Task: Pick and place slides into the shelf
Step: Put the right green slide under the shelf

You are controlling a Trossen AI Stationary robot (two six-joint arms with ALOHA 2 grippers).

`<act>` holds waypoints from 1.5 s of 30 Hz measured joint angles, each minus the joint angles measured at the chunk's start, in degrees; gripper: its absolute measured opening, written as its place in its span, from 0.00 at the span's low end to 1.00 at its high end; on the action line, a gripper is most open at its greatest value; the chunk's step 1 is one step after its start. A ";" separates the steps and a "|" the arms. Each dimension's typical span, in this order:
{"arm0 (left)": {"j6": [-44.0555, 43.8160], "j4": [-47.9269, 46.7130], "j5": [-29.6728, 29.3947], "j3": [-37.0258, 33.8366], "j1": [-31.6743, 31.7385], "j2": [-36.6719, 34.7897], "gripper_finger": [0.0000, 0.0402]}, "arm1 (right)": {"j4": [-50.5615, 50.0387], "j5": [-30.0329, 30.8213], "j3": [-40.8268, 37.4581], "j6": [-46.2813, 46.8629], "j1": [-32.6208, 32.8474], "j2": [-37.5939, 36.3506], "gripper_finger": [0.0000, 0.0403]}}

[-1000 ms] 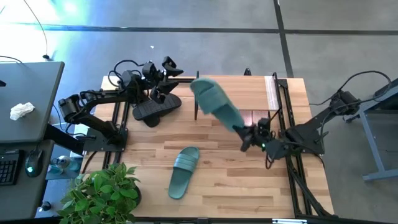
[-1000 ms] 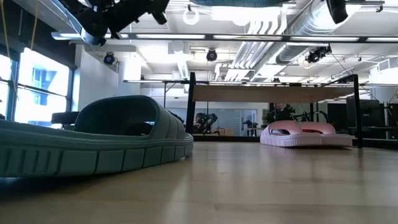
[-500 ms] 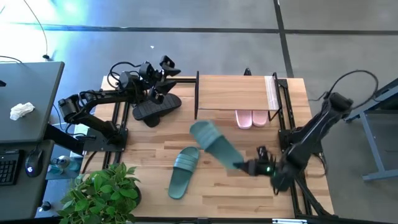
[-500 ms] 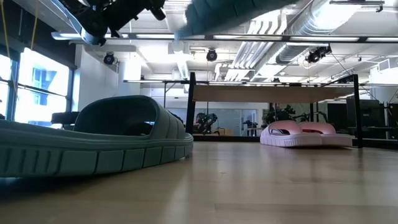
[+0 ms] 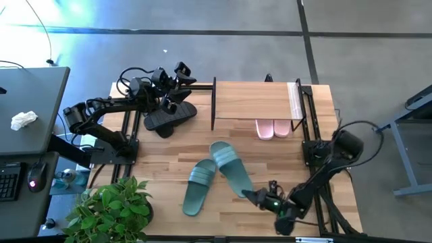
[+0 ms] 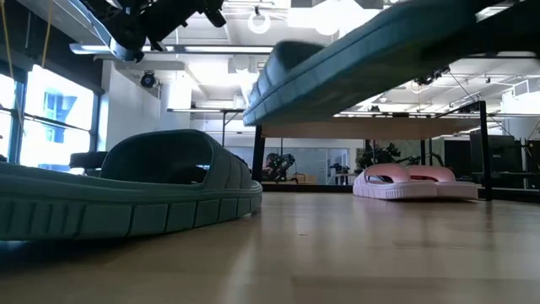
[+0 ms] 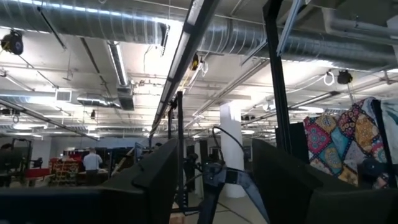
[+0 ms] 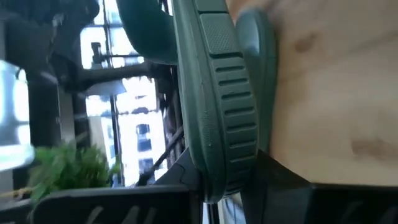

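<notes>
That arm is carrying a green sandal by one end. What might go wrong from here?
The right hand pinches only the heel end of the green sandal, so the long free end could sag or slip out. It also hangs right beside the other green sandal on the table and might knock it. The pink pair already fills part of the space under the shelf.

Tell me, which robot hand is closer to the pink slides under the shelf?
The right gripper is somewhat closer. The left one hovers over the black slides, left of the shelf sheltering the pink slides. The right gripper holds a green slide at the table's front.
</notes>
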 joint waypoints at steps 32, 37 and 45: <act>-1.42 -0.13 4.10 -0.02 0.00 0.04 0.46 | -23.52 -22.36 12.04 -5.48 -10.12 3.04 0.09; -1.42 -0.13 4.10 -0.02 0.00 0.04 0.46 | -14.42 -30.77 12.17 -16.62 -8.73 3.04 0.09; -1.40 -0.13 4.61 -0.02 0.00 0.04 0.46 | -12.76 -22.01 12.23 -17.98 -2.52 3.04 0.09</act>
